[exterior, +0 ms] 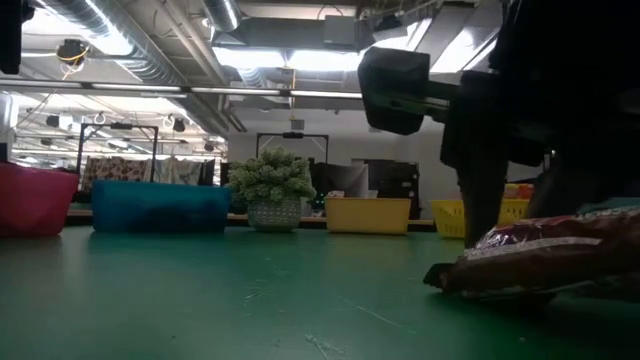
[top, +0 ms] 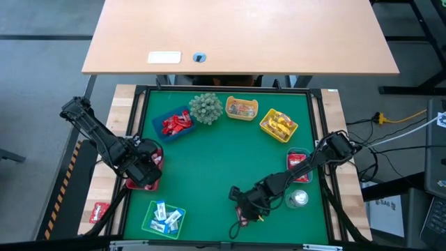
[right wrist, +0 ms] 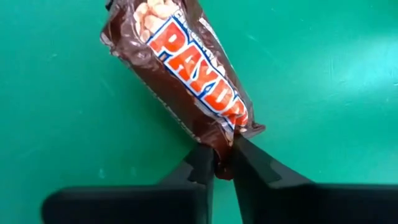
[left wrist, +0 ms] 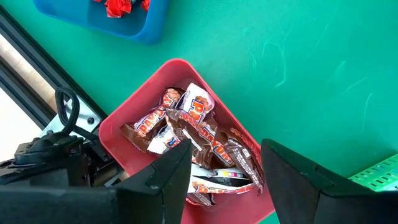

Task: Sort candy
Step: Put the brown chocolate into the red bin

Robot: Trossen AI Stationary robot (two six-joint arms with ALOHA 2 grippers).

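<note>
Right gripper is clenched on one end of a brown candy bar lying on the green mat, its long axis running straight out from the fingertips. Left gripper hangs released over the red tray of matching bars, well apart across the mat.

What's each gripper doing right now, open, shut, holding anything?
Left gripper: open, holding nothing, above the red tray of candy bars.
Right gripper: shut on the end of a brown candy bar lying on the green mat.

glossy candy wrapper, matt green mat
</note>
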